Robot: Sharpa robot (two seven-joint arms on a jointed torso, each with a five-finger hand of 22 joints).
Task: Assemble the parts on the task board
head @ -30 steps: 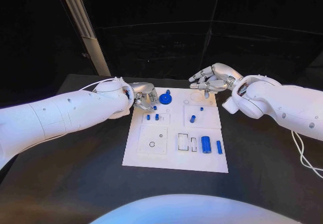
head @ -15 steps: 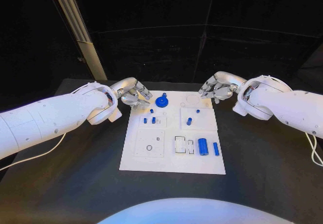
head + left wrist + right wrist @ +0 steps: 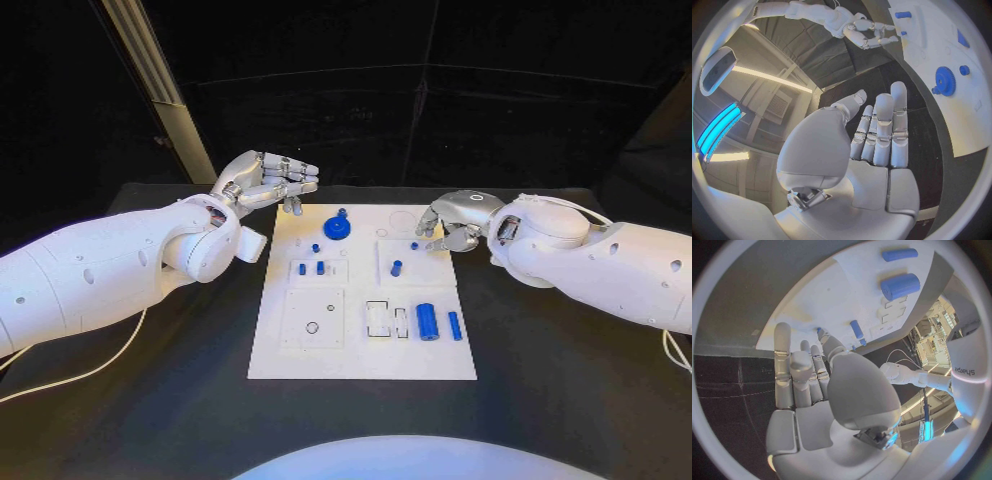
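- The left robot hand (image 3: 268,180) hangs above the bench (image 3: 173,380) past the far left corner of the task board (image 3: 361,350), holding nothing. In the left wrist view its fingers (image 3: 882,130) are partly bent and side by side, with the thumb a little apart.
- The right robot hand (image 3: 451,220) sits at the far right corner of the task board, over its edge. It is also empty: the right wrist view shows the fingers (image 3: 792,375) partly curled with nothing between them and the thumb.
- The task board is a white plate lying flat in the middle of the black bench, between the two arms.
- A blue gear (image 3: 338,227) stands on the far part of the board, nearer the left robot hand but apart from it; the left wrist view shows it too (image 3: 945,81).
- Two small blue pegs (image 3: 310,268) stand side by side in a square recess nearer than the gear.
- A short blue pin (image 3: 397,267) lies in the square to the right of them, near the right robot hand.
- On the near right part of the board a thick blue cylinder (image 3: 428,321) lies beside a thin blue rod (image 3: 454,325), the rod closer to the board's right edge; both appear in the right wrist view (image 3: 901,286), (image 3: 900,254).
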